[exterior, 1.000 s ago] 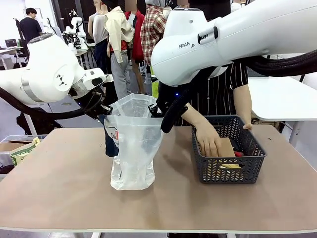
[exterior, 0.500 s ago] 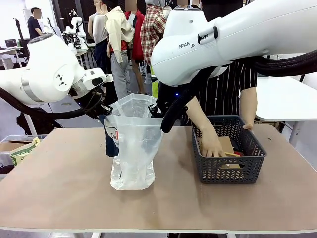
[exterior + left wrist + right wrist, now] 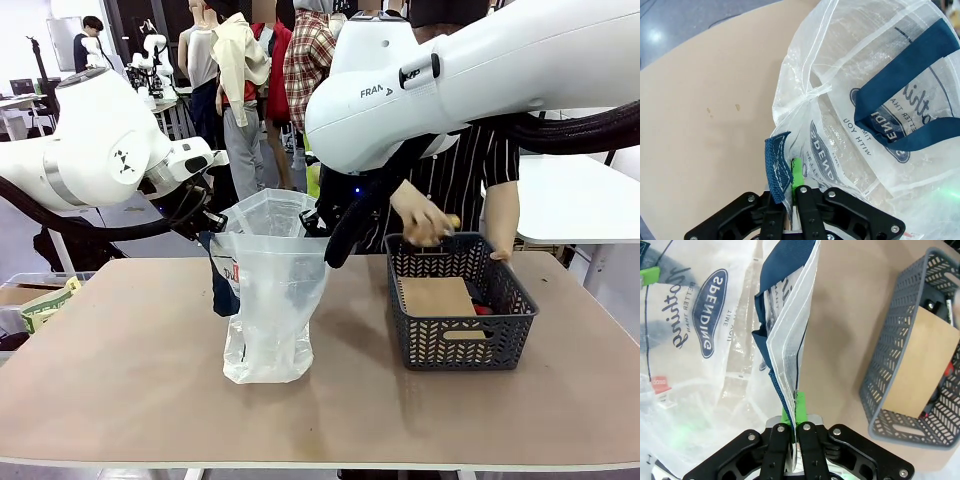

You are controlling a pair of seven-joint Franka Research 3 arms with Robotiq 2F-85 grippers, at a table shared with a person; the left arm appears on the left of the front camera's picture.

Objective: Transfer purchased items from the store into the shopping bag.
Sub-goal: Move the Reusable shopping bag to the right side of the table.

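Your left hand (image 3: pixel 790 176) is clamped tight on the rim of the shopping bag (image 3: pixel 272 300), pinching the translucent plastic together with the end of a dark blue strap (image 3: pixel 777 165). Your right hand (image 3: pixel 794 409) is closed just as tight on the opposite rim, where white plastic and a dark blue edge run straight up from between its green pads. Held between the two, the bag stands upright on the tabletop (image 3: pixel 120 350) with its mouth open, left of the dark grey lattice basket (image 3: pixel 505 335). Above the basket's far wall, well apart from both of your hands, the person's hand (image 3: pixel 425 218) holds a small yellowish item (image 3: pixel 453 221). In the basket lie a flat brown card (image 3: pixel 437 296) and, beside it, a little red item (image 3: pixel 483 309). On the bag you can read "SPENDING" in a dark oval, script lettering that begins "Nothin", and the smaller words "WITH YOU" and "TIME". The right arm's casing reads "FRAN", the rest being hidden.
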